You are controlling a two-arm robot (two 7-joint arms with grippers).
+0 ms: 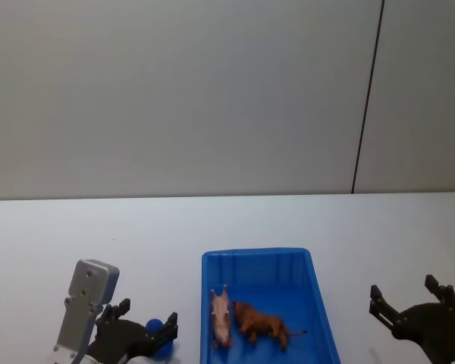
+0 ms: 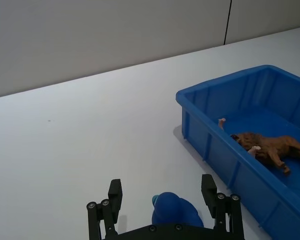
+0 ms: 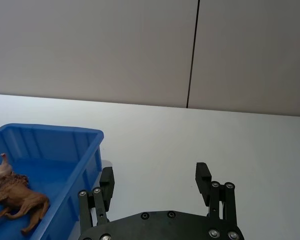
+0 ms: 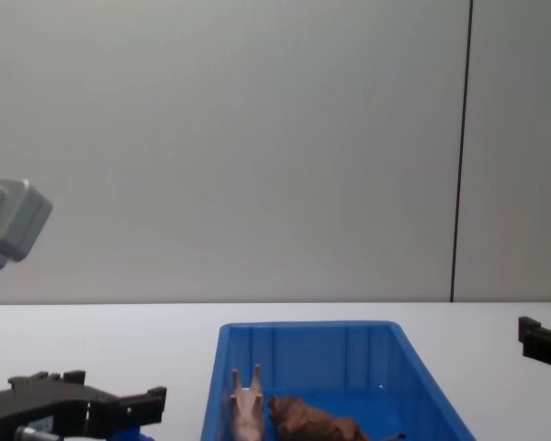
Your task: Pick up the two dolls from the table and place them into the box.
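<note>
We found both dolls already inside the large bright blue rectangular plastic box (image 1: 318, 303), which stood on the plain white flat table (image 1: 212, 220) between our two arms. The shaggy brown toy animal (image 1: 261, 325) lay on its side on the box floor, and the pale pink toy animal with two long ears (image 1: 221, 315) lay just beside it, on its left, the two touching or very nearly so; in the chest view the pink ears (image 4: 245, 378) stood up above the brown body (image 4: 314, 422). Our left gripper (image 1: 148, 330) hung low over the table to the left of the box, its black fingers (image 2: 115, 193) spread apart and grasping nothing, with a small blue round-topped object (image 2: 176, 212) sitting on the table between them. Our right gripper (image 1: 412, 297) was to the right of the box, apart from it, its fingers (image 3: 203, 176) likewise released and empty above bare tabletop. A grey wall (image 1: 174, 91) with a dark vertical seam (image 1: 368, 95) rose behind the table.
</note>
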